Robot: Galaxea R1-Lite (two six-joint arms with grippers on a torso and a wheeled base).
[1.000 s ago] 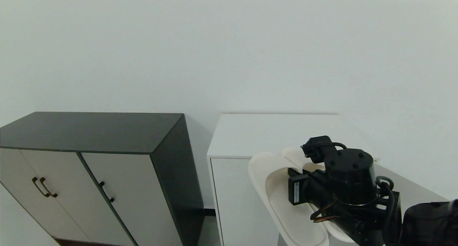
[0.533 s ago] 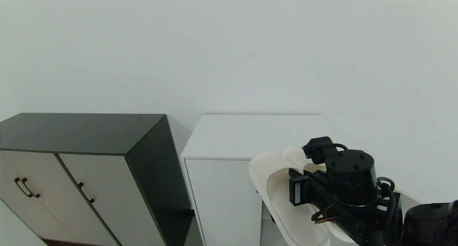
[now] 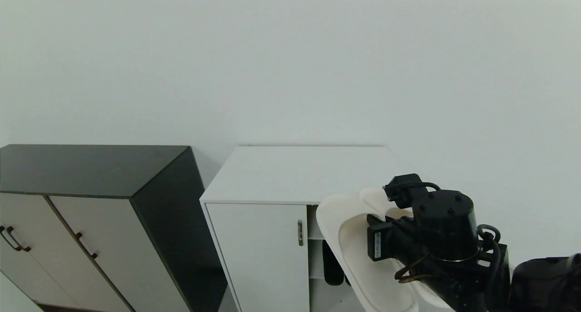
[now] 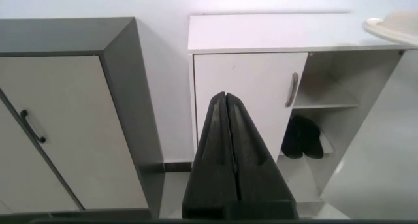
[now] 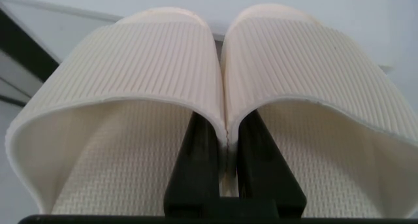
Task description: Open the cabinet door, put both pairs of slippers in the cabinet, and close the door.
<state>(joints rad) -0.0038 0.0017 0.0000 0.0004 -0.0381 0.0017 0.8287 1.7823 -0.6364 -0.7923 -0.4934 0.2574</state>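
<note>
Two cream slippers (image 3: 354, 250) clamped in right end effector (image 5: 225, 165); left end effector (image 4: 226, 103) pressed shut, empty. Carry level, slide onto free cabinet (image 3: 290, 173) shelf above black slippers (image 4: 304, 138).

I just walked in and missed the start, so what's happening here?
The robot is putting slippers away. Its right gripper is shut on a pair of cream slippers, pinching their inner edges together and holding them up in front of the white cabinet. That cabinet's right side stands open, with a dark pair of slippers low inside it; its left door is closed. The left gripper is shut and empty, pointing toward the cabinet.
</note>
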